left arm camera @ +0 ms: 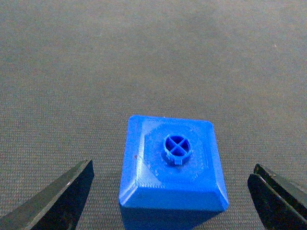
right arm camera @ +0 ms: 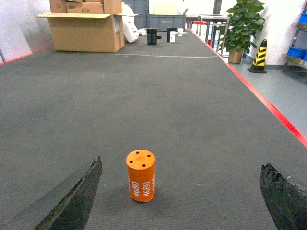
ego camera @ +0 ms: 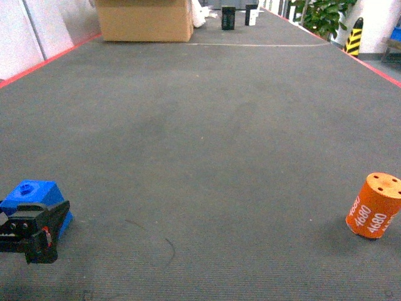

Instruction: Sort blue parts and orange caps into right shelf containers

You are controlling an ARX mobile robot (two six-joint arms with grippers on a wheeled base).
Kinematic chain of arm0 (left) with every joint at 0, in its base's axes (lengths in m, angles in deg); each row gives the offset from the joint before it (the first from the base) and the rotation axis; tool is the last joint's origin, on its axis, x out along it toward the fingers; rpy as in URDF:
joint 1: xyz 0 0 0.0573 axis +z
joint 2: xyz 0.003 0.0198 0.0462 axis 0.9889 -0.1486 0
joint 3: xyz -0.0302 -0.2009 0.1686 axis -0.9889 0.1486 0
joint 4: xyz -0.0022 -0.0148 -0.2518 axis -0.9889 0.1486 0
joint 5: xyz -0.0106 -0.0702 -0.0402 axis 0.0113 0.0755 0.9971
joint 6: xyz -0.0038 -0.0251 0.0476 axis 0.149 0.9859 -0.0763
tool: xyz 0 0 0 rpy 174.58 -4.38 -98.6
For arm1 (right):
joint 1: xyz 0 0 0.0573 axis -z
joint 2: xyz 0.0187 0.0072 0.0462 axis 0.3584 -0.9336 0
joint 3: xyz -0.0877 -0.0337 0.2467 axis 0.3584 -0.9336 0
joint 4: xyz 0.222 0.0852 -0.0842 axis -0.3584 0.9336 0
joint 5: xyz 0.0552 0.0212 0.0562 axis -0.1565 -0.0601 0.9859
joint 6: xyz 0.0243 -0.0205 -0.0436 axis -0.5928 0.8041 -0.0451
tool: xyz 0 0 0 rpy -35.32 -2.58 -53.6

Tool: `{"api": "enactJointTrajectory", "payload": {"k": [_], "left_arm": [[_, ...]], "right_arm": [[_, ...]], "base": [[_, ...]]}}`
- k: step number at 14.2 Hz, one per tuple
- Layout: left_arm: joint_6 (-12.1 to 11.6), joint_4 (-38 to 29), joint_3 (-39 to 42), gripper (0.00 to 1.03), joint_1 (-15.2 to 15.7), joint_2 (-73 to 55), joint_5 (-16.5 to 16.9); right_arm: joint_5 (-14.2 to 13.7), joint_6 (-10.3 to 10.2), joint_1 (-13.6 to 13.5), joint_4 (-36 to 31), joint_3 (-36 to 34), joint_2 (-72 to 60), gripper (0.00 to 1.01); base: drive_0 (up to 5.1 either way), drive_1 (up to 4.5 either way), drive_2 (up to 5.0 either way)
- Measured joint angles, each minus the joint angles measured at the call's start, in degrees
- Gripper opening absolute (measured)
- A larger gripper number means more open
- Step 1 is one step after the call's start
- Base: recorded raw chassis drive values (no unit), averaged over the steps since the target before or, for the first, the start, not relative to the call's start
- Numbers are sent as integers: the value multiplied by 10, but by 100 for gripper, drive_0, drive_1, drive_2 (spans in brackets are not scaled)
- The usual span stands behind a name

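Observation:
A blue part (ego camera: 31,193), a square block with a round socket on top, stands on the dark floor mat at the lower left. My left gripper (ego camera: 37,221) is right in front of it. In the left wrist view the blue part (left arm camera: 172,167) stands between the fingers (left arm camera: 62,201) of the left gripper (left arm camera: 172,165), which is open with a gap on each side. An orange cap (ego camera: 374,205) marked "4680" stands upright at the right. My right gripper (right arm camera: 182,164) is open, and the orange cap (right arm camera: 141,176) is ahead of it, closer to its left finger. Blue containers (right arm camera: 295,51) show on a shelf at the far right edge.
A brown cardboard box (ego camera: 145,20) stands at the far end of the mat, with two small black boxes (ego camera: 229,17) beside it. A potted plant (right arm camera: 243,26) and a striped cone (right arm camera: 259,56) stand beyond the red border line (right arm camera: 268,108) on the right.

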Motion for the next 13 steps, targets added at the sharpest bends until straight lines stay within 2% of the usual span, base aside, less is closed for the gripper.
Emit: {"api": "enactJointTrajectory", "payload": {"k": [9,13], "left_arm": [[-5,0,-50,98,0,-35,7],[-7,0,-62,98,15,-75,9]], "right_arm": [[0,0,0,0,0,0,98],[0,0,0,0,0,0,98]], "base": [[0,0,0],[0,0,0]]}}
